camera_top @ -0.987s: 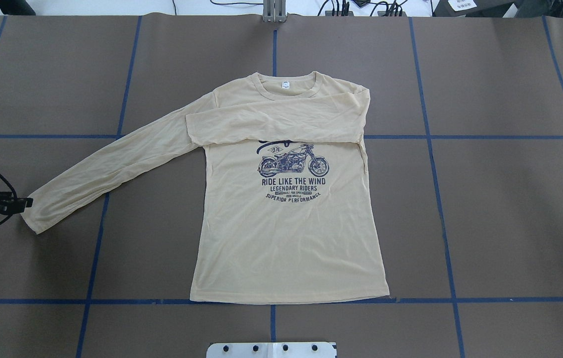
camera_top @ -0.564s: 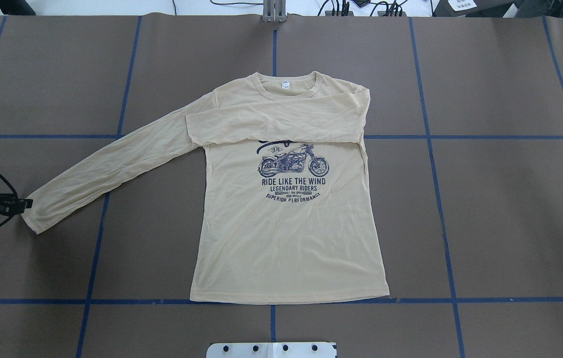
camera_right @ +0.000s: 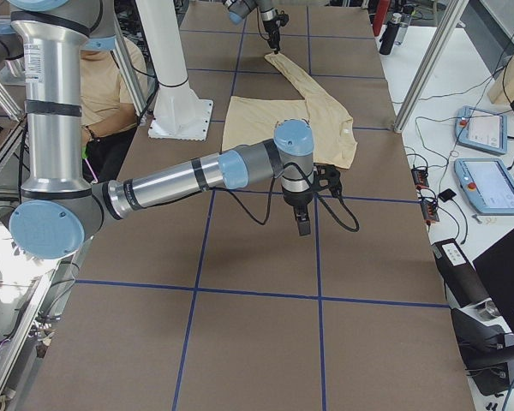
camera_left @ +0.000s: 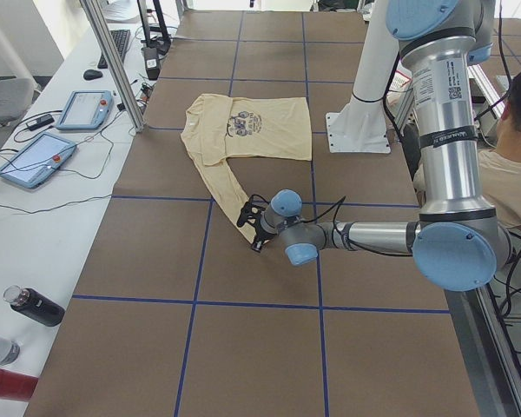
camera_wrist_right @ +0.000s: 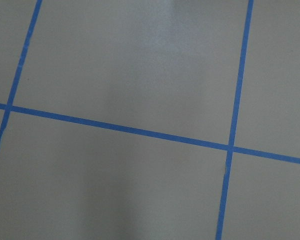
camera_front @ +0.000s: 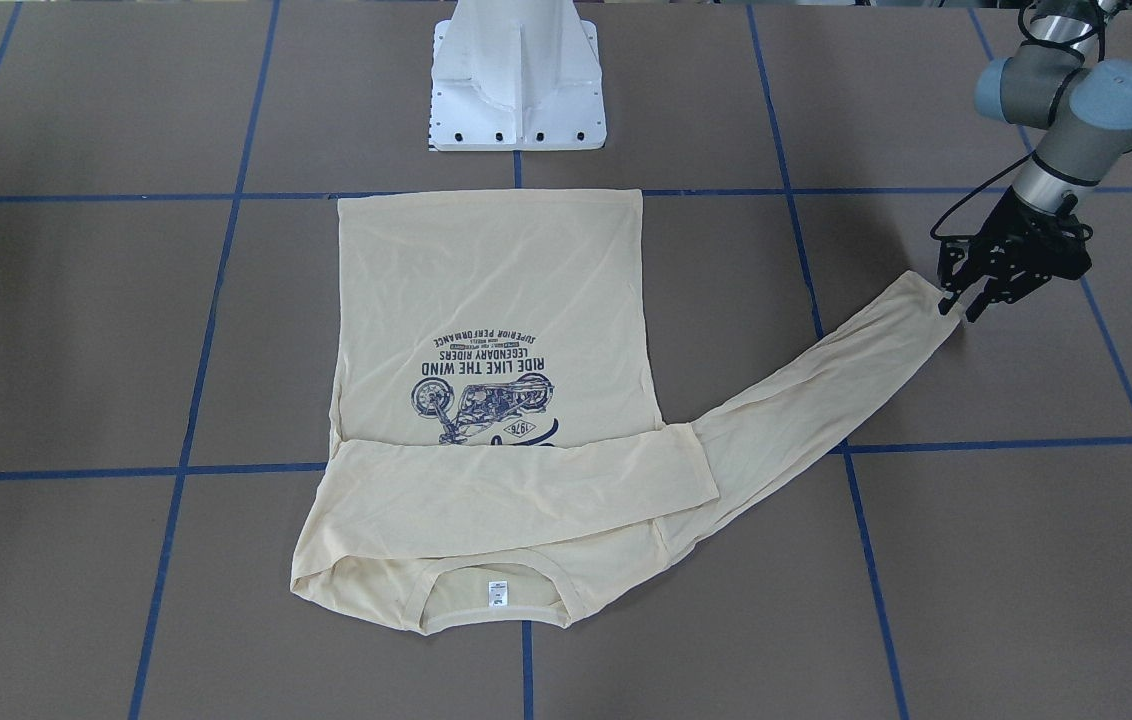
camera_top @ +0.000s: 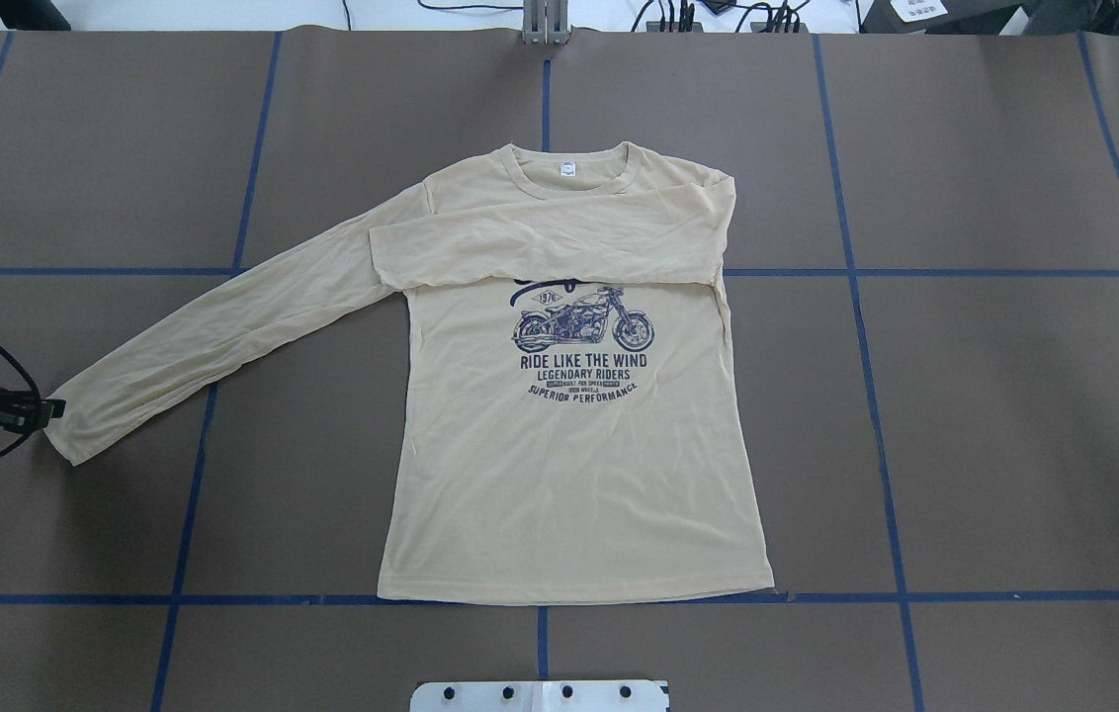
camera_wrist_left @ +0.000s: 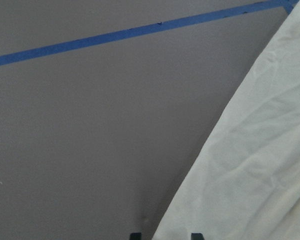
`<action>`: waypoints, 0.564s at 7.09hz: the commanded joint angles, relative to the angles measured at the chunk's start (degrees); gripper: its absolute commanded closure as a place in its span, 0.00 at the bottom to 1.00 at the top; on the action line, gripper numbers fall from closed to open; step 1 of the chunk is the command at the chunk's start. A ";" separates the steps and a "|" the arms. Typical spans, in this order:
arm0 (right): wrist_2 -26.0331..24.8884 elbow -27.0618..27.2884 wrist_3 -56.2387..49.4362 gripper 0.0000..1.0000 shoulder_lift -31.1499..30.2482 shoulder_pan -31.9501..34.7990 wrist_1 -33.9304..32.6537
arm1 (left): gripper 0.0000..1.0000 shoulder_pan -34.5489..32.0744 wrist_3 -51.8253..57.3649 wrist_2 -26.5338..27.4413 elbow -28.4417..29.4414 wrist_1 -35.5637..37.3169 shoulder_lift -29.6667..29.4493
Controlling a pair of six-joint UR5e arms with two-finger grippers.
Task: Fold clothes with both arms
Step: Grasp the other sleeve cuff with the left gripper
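The cream-yellow long-sleeved T-shirt [camera_top: 569, 465] lies flat, motorcycle print up, neck label at the far side. One sleeve is folded across the chest. The other sleeve [camera_top: 214, 336] stretches out toward my left side. My left gripper [camera_top: 55, 406] sits low at that sleeve's cuff; it also shows in the front view [camera_front: 956, 308]. In the left wrist view the cuff edge [camera_wrist_left: 255, 165] runs in between the two parted fingertips. It is partly open and closing. My right gripper [camera_right: 303, 228] hangs over bare table beyond the shirt's collar, seen only from the side; I cannot tell its state.
The white pedestal base [camera_front: 516, 75] stands at the shirt's hem side. Blue tape lines [camera_wrist_right: 140, 131] grid the brown table. Tablets [camera_left: 82, 109] and bottles [camera_left: 35, 306] lie on a side table. A seated person [camera_left: 512, 165] is beside the robot.
My left gripper has shifted slightly toward the robot at the cuff. The shirt has not moved.
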 commanded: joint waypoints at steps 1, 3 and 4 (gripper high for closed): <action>0.00 -0.03 -0.02 0.00 0.00 0.00 -0.02 | 0.55 0.50 -0.02 0.00 0.19 -0.07 0.01; 0.00 0.06 -0.02 0.00 0.00 0.00 -0.02 | 0.77 0.50 0.07 0.00 0.20 -0.07 0.01; 0.00 0.06 0.07 0.00 0.00 0.00 -0.02 | 0.99 0.59 -0.02 0.00 0.11 -0.16 0.01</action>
